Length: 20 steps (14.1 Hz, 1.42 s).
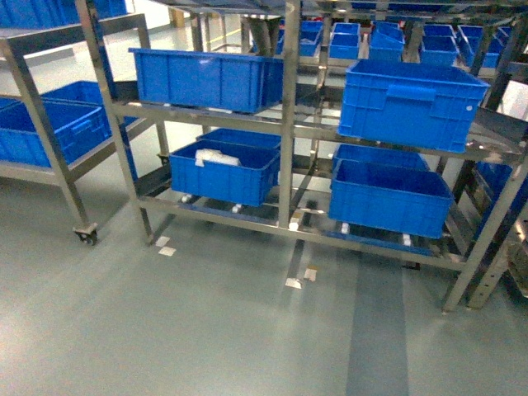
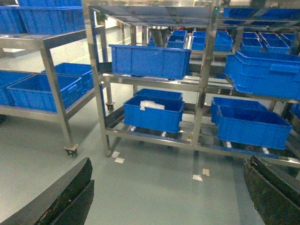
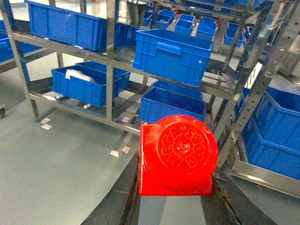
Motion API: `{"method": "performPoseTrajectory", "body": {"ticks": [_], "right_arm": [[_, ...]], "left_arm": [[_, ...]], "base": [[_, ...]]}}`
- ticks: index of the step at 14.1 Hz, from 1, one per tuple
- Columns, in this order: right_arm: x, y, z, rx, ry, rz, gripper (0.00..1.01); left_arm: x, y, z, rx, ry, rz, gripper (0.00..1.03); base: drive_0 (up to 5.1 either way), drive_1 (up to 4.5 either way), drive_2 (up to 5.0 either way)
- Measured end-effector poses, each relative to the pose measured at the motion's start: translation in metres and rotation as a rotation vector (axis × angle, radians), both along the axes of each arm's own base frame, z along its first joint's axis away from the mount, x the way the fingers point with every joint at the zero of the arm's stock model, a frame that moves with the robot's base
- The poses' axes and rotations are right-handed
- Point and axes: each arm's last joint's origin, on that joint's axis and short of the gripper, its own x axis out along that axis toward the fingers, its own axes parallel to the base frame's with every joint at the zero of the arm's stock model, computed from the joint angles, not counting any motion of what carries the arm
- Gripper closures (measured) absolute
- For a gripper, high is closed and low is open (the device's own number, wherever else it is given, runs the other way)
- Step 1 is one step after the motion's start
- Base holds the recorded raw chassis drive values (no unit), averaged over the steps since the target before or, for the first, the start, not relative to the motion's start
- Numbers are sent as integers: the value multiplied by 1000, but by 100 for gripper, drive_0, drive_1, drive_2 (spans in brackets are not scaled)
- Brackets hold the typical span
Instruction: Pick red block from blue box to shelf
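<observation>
While gripped, red block [image 3: 178, 157] sits between right fingers [image 3: 117, 197].

Red block [image 3: 178, 157]: glossy moulded plastic w/ embossed round stud. Shelf [image 1: 288, 124]: shiny brushed steel. Crates [image 1: 411, 103]: ribbed blue plastic, semi-matt. Floor [image 1: 206, 330]: smooth grey, slight sheen.

Glossy grey-green floor [image 1: 206, 330] under racks holding bright blue crates [image 1: 206, 78].
</observation>
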Motion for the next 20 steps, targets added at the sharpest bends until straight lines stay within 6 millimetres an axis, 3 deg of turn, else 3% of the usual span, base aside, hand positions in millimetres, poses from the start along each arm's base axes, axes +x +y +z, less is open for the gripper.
{"method": "performPoseTrajectory", "body": {"ticks": [20], "right_arm": [[0,0,0,0,0,-1,73]], "left_arm": [[0,0,0,0,0,-2,5]], "base": [[-134,-134,-134]]}}
